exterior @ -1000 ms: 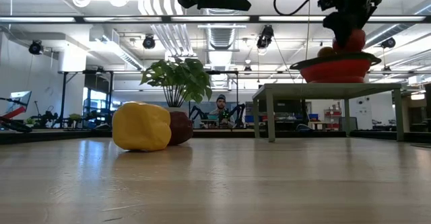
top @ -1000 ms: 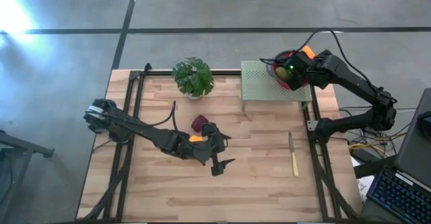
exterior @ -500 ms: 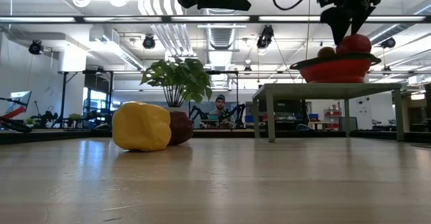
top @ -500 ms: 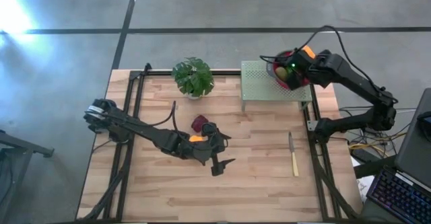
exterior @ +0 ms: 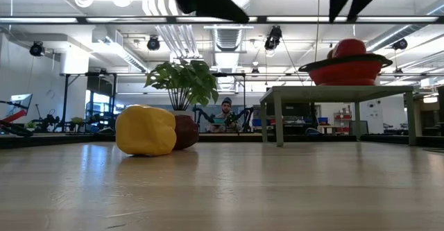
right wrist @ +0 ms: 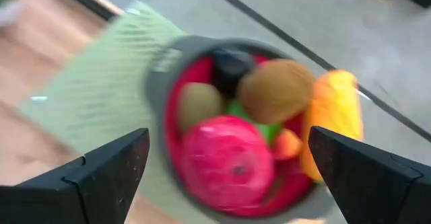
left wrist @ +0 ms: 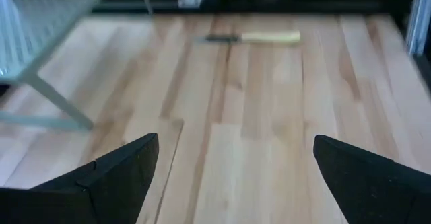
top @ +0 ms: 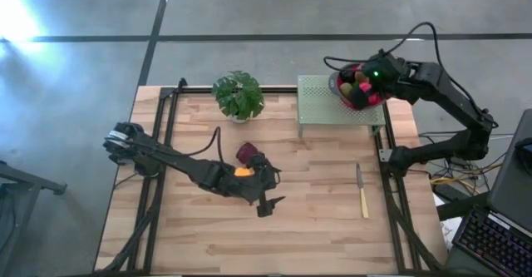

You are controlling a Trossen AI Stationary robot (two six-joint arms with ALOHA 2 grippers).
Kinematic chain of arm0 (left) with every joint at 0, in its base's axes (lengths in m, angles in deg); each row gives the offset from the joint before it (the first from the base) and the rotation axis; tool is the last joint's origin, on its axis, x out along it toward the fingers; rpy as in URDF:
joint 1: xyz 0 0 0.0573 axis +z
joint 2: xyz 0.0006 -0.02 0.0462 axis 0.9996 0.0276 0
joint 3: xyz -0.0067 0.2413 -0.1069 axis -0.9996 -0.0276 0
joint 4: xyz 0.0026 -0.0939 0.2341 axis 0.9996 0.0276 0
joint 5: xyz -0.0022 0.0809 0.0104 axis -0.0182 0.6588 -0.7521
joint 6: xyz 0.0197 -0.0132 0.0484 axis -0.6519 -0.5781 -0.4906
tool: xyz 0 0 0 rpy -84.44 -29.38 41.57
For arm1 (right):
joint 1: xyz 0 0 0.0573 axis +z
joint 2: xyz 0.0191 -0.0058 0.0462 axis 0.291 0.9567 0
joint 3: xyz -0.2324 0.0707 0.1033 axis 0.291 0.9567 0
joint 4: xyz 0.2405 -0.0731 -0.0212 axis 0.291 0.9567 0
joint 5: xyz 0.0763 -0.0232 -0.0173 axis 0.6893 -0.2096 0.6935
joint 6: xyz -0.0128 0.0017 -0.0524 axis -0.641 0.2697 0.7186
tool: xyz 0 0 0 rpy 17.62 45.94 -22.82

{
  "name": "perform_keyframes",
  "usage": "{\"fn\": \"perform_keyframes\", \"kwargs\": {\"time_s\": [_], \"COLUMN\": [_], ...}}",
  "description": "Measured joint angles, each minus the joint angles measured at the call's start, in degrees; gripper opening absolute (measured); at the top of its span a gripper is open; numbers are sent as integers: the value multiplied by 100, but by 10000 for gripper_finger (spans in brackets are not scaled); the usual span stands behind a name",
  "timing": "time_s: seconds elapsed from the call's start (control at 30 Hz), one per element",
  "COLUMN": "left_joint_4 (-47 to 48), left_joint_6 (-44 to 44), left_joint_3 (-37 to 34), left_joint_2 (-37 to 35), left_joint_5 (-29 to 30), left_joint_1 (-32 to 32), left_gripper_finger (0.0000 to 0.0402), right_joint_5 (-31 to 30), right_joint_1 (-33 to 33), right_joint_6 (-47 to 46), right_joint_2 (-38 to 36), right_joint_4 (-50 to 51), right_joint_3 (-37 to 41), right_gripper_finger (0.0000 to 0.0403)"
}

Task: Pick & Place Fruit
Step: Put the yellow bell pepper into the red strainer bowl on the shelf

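A red bowl (top: 356,89) full of fruit stands on a green mesh stand (top: 328,102) at the table's far right. In it lie a big red fruit (right wrist: 219,158), a brown one (right wrist: 276,89) and others. My right gripper (right wrist: 229,177) hangs open above the bowl, touching nothing. A yellow fruit (exterior: 146,130) and a maroon fruit (exterior: 186,132) rest on the table's middle. My left gripper (top: 270,198) hovers open just past them toward the near right, with bare wood between its fingers (left wrist: 121,177).
A potted plant (top: 238,95) stands at the far edge, left of the stand. A knife with a pale handle (top: 362,195) lies on the wood at the right. Bare wood stretches along the near side of the table (top: 208,244).
My right gripper has risen from among the fruit to well above the bowl and turned as it went. The red fruit has stayed behind, on top of the pile. My left gripper has tipped a little in place.
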Motion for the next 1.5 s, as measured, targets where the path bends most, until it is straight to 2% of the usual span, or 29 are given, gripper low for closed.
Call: {"fn": "perform_keyframes", "kwargs": {"time_s": [0.17,0.43,0.63,0.87,1.07,1.2,1.5], "left_joint_4": [536,1500,2135,2846,3489,3967,3964], "left_joint_6": [153,615,1026,1078,866,700,543], "left_joint_3": [0,0,0,0,0,0,0], "left_joint_2": [0,0,-2,-37,-101,-136,-133], "left_joint_5": [-418,-587,-590,-761,-1216,-1224,-1147], "left_joint_1": [0,-2,-2,-2,-2,-1,176], "left_gripper_finger": [399,399,399,399,399,399,399], "right_joint_5": [155,114,-543,-1244,-1315,-1311,-1313], "right_joint_1": [743,2356,3624,4844,5314,5386,5386], "right_joint_6": [-91,-499,-1095,-1685,-1954,-1943,-1897], "right_joint_2": [-30,-4,3,5,24,27,24], "right_joint_4": [-216,-485,-473,-464,-556,-617,-643], "right_joint_3": [-84,-80,-26,270,650,926,1334], "right_gripper_finger": [400,400,400,400,400,400,400]}}
